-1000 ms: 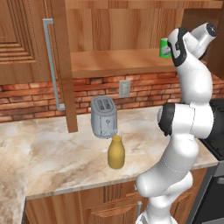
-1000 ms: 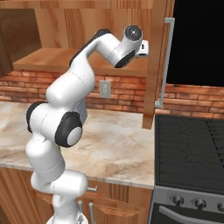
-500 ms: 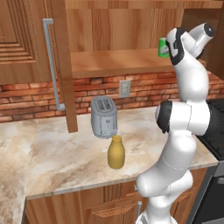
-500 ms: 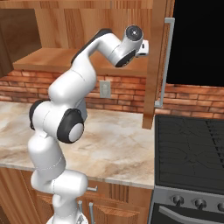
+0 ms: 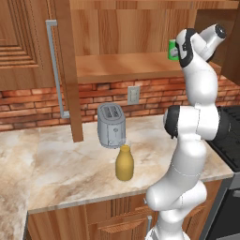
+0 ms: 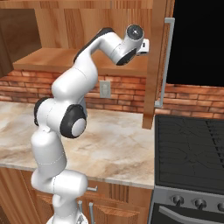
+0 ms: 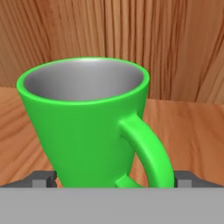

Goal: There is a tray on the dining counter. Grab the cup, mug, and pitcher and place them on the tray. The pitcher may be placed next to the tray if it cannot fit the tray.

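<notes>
- setting: simulated kitchen with wood cabinets, a red brick backsplash and a marbled kitchen counter (image 5: 70, 164) across the lower half of the left base view; a black stove (image 6: 190, 151) fills the lower right of the right base view.
- near, lower centre of the left base view: the pitcher (image 5: 124, 163), mustard-yellow with a rounded body and narrower neck, stands upright on the kitchen counter. a grey toaster (image 5: 111, 125) stands just behind it, apart from it.
- far, upper right of the left base view: the arm reaches up to a wooden shelf (image 5: 126, 65) under the upper cabinets. the mug (image 5: 173, 48) stands on that shelf at the arm's wrist.
- mug, appearance: bright green outside, pale grey inside, tapering toward the base, with a thick loop handle. in the hand view the mug (image 7: 94, 127) fills the centre, upright on the shelf board, its handle turned toward the lower right of the frame.
- tool state: the gripper (image 7: 113, 180) is spread wide. one fingertip shows at each bottom corner of the hand view, with the mug body between them. no contact is visible.
- step in hand (judgement): approach and grasp of the mug, first stage of carrying it to the tray.
- procedure (judgement): advance until the fingers pass the widest part of the body. keep the handle clear of the right-hand finger, or the mug may twist when the jaws close. close on the body, not the rim. lift straight off the shelf before withdrawing, to avoid dragging the base along the board.
</notes>
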